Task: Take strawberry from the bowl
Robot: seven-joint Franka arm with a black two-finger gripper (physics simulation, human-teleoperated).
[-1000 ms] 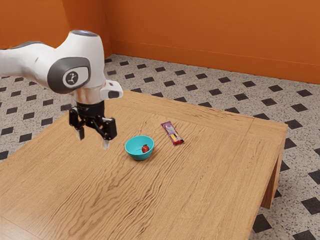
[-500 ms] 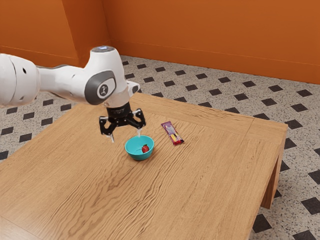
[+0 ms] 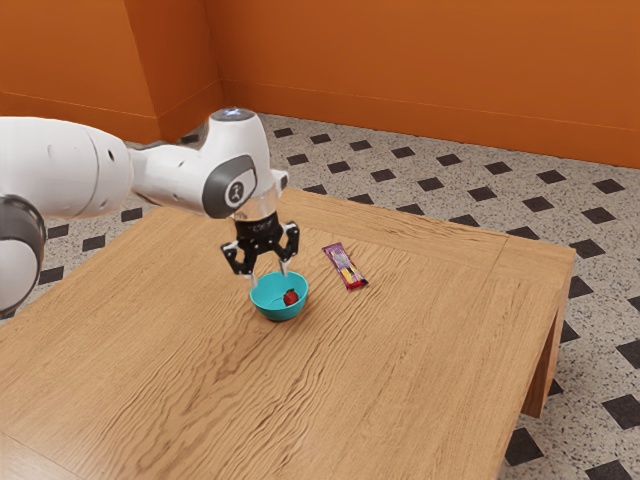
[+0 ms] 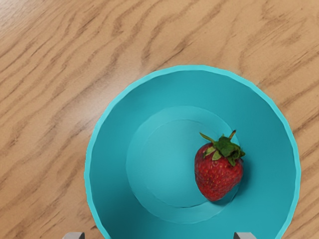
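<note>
Exterior view. The tool (image 3: 269,280) hangs above the bowl (image 3: 280,313), its two fingers apart and nothing gripped. It appears set toward the exterior view's left of the strawberry (image 3: 291,298), which lies inside the bowl. The bowl stands upright on the worktop (image 3: 420,350). A wrapped bar (image 3: 345,267) lies beside it, outside and apart from it. The step in hand is judged to be the approach, with the grasp and lift outstanding. Recommended: correct the offset first, then descend straight, with both fingers inside the rim; a finger landing on the rim could tip or push the bowl.

Wrist view. The fingertips (image 4: 244,235) stand wide apart, one seen over the bowl's interior, the other beyond its rim. The strawberry is the only item found in the bowl. It rests off centre, partly on the round base and close to the sloping wall, green leaves attached. Recommended: centre the spread on the red body, narrow it enough to clear the wall, and close gently below the leaves. The fruit is judged likely to roll if touched on one side, and soft enough to warrant light pressure. Lift vertically until clear of the rim.
</note>
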